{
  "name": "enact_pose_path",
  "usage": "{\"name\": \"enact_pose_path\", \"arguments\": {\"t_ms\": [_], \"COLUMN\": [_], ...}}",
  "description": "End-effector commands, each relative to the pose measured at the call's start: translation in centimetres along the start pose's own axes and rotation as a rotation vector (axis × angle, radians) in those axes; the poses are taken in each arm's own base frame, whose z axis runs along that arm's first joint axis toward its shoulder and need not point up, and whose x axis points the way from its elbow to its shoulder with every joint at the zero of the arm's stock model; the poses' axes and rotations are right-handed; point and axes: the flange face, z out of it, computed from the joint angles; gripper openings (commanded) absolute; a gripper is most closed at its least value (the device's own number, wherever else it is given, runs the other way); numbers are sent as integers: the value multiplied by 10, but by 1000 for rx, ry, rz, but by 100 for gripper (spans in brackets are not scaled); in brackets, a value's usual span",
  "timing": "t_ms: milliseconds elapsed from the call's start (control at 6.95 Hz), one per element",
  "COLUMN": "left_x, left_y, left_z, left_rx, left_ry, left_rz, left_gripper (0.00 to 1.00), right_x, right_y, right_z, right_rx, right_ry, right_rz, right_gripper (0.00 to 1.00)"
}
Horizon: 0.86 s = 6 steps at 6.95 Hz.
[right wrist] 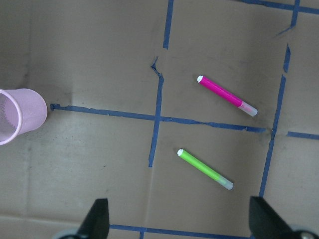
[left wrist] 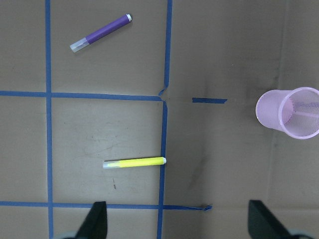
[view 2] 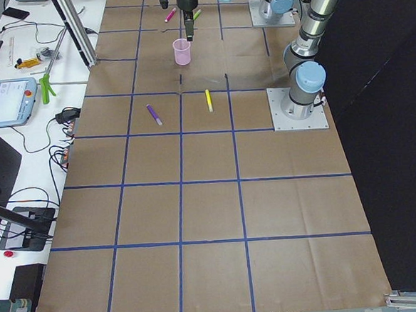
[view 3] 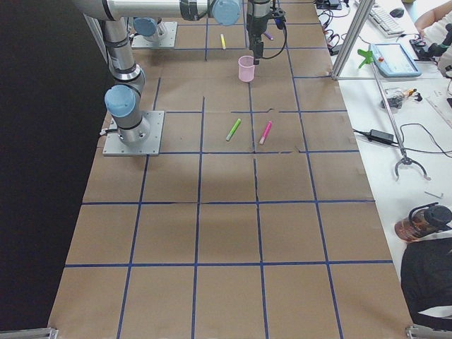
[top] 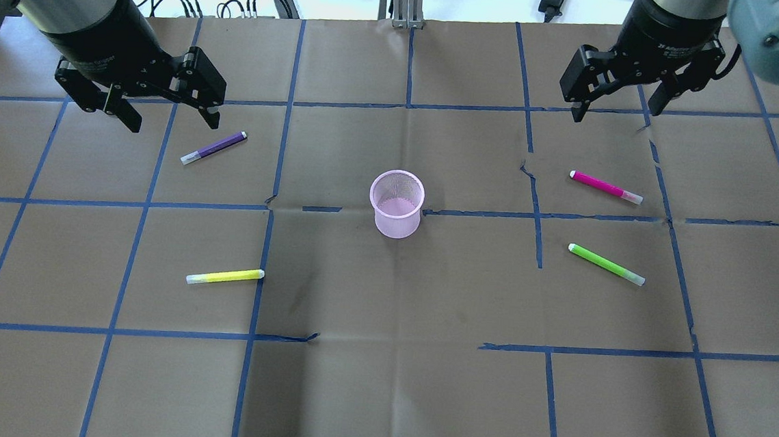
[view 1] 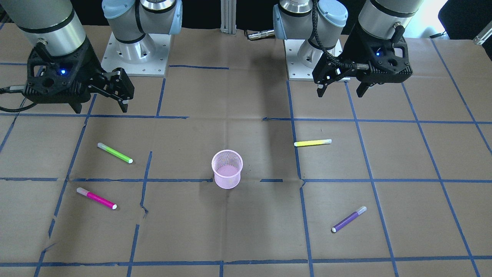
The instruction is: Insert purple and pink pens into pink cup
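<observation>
Judged from the overhead view, with the cup as the clock's centre and 12 o'clock pointing away from the robot, the task has not started. Nothing is inserted and both wanted pens are left to do.

The paper-covered tabletop (top: 378,382), gridded with blue tape, carries every loose thing. The left gripper (top: 174,124) hangs at about 10 o'clock and the right gripper (top: 615,112) at about 2 o'clock. Both are above the surface with jaws spread wide and nothing between them.

The pink mesh cup (top: 397,205) stands upright in the middle, and no pen shows inside it. The purple pen (top: 214,147) lies flat between 9 and 10 o'clock, just beside the left gripper. The pink pen (top: 605,187) lies flat at about 3 o'clock, near the right gripper. So 2 pick-ups and 2 drops remain, and each pen seems best suited to the arm on its own side.

Counted:
- 2 grippers
- 1 cup
- 4 pens: 1 purple, 1 pink, 1 green pen (top: 606,264) between 3 and 4 o'clock, and 1 yellow pen (top: 225,276) at 8 o'clock

The last 2 pens are no part of the task.
</observation>
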Motion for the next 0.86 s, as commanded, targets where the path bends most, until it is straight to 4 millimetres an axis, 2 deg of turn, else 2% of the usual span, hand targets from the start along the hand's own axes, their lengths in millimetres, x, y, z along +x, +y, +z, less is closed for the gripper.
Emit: {"name": "enact_pose_path", "arguments": {"t_ms": [0, 144, 288, 576, 720], "left_x": [0, 0, 0, 0, 0], "left_y": [0, 0, 1, 1, 1], "left_z": [2, 2, 5, 3, 3], "left_rx": [-2, -3, -8, -5, -5], "left_ry": [-3, -3, -3, -1, -1], "left_rz": [5, 3, 1, 1, 1], "left_gripper": [98, 98, 98, 98, 98], "right_x": [49, 80, 97, 110, 121], "right_y": [-17, -21, -25, -54, -67], "right_z": [14, 21, 25, 28, 29], "right_rx": [11, 12, 7, 5, -42], "right_ry": [-1, -1, 7, 20, 54], "right_rz": [-174, -284, -432, -654, -700], "right_gripper": [100, 100, 100, 100, 100]}}
